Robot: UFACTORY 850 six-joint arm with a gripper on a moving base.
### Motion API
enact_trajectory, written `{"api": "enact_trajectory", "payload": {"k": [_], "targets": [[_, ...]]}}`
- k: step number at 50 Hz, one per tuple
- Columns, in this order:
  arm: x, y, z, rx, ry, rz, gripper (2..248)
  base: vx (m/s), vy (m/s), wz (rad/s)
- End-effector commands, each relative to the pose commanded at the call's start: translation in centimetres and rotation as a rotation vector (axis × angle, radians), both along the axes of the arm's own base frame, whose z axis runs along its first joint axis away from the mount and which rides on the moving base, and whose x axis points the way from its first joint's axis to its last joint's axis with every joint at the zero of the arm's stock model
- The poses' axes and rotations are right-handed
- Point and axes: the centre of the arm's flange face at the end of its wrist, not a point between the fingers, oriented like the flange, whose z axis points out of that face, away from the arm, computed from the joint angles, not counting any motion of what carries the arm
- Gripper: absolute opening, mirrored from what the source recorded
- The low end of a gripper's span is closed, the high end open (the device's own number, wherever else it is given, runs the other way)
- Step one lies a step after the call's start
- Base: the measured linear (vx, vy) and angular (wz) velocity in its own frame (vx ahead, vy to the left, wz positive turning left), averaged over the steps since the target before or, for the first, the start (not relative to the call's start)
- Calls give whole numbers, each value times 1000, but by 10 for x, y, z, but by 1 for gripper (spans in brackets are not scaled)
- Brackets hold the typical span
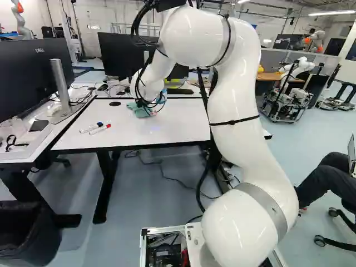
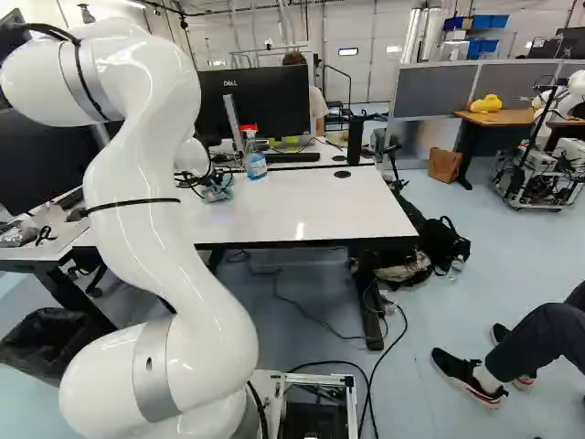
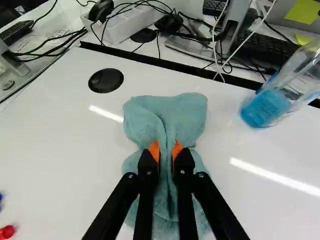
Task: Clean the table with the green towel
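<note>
Green towel (image 3: 167, 117) lies bunched on the table (image 3: 60, 150), near the spray bottle (image 3: 275, 102); looks light, soft, floppy, best pinched at its raised middle fold. We see the tool (image 3: 166, 152) gripping that fold between orange pads, arm reaching out over the tabletop.

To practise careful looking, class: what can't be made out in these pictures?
Tabletop under the towel: wrist view, cloth covers it.
Towel sides gripped by the hand: wrist view, behind its fingers.
Print on the markers: left base view, too small.
Inside the bin: both base views, too dark.
Screen of the nearest monitor: left base view, turned away.
</note>
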Motion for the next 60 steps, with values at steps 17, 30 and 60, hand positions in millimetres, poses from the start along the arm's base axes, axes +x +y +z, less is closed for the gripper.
{"api": "enact_trajectory", "payload": {"k": [17,30,60], "targets": [[-2,-1,-2,-11,26,0,48,0,0,0],[-4,-2,-4,-26,62,0,48,0,0,0],[36,-6,-9,-13,33,-28,48,0,0,0]]}}
